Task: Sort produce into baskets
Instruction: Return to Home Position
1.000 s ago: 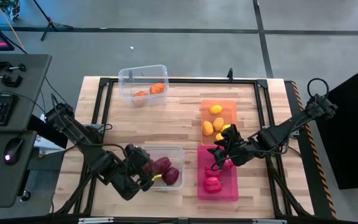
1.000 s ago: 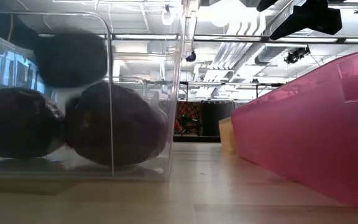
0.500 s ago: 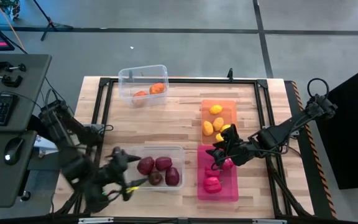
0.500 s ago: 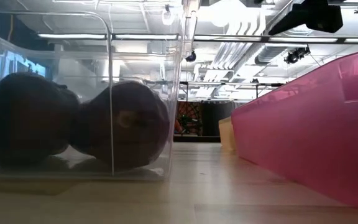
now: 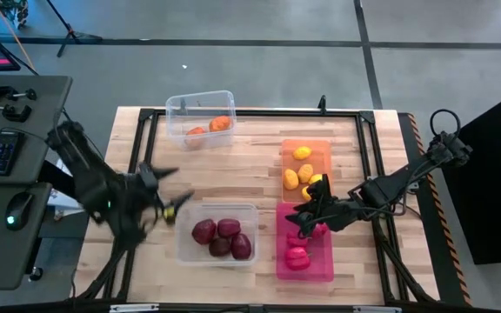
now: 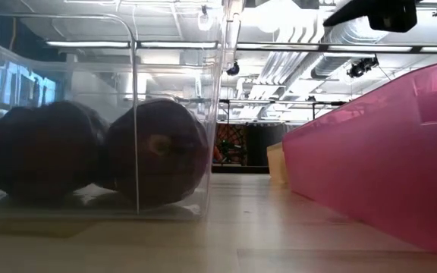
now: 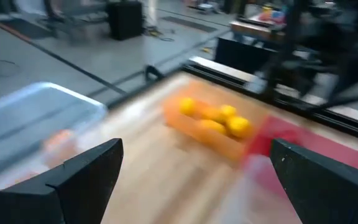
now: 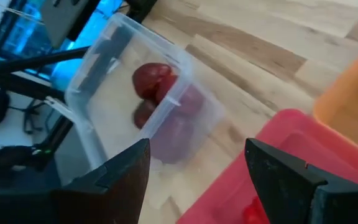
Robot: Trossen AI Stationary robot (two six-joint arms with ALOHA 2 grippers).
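Left end effector [image 5: 174, 185] hangs released beside the clear bin [image 5: 183, 252], right end effector [image 5: 296, 222] released over the pink bin [image 5: 322, 258], sorting apparently done

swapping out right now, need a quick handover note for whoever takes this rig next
Left pincer: open, empty, above the left side of the table, beside the near clear bin.
Right pincer: open, empty, over the far end of the pink bin.
Produce: orange pieces in the far clear bin; yellow pieces in the orange bin; maroon pieces in the near clear bin; pink-red pieces in the pink bin.
Done: no loose produce shows on the table.
Left: park both arms.
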